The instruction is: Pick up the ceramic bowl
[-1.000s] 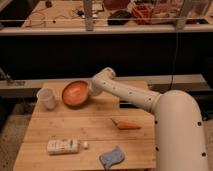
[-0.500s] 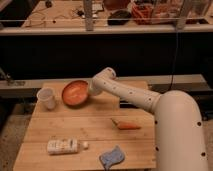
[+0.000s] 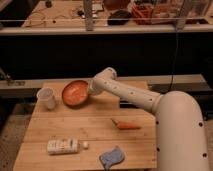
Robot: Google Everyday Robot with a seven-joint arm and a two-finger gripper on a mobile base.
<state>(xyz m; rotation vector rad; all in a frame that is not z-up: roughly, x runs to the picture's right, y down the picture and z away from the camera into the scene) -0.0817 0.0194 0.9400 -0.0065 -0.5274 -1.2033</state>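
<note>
The ceramic bowl (image 3: 74,93) is round, shallow and orange with a darker rim. It is at the back left of the wooden table (image 3: 95,137), tilted so its inside faces the camera. My gripper (image 3: 90,90) is at the bowl's right rim, shut on it, and holds that side up off the table. The white arm reaches in from the right over the table's back edge.
A small white cup (image 3: 46,98) stands just left of the bowl. A carrot (image 3: 127,125) lies at mid-right. A white bottle (image 3: 62,146) lies at front left, and a blue cloth (image 3: 112,156) is at the front edge. A dark shelf runs behind the table.
</note>
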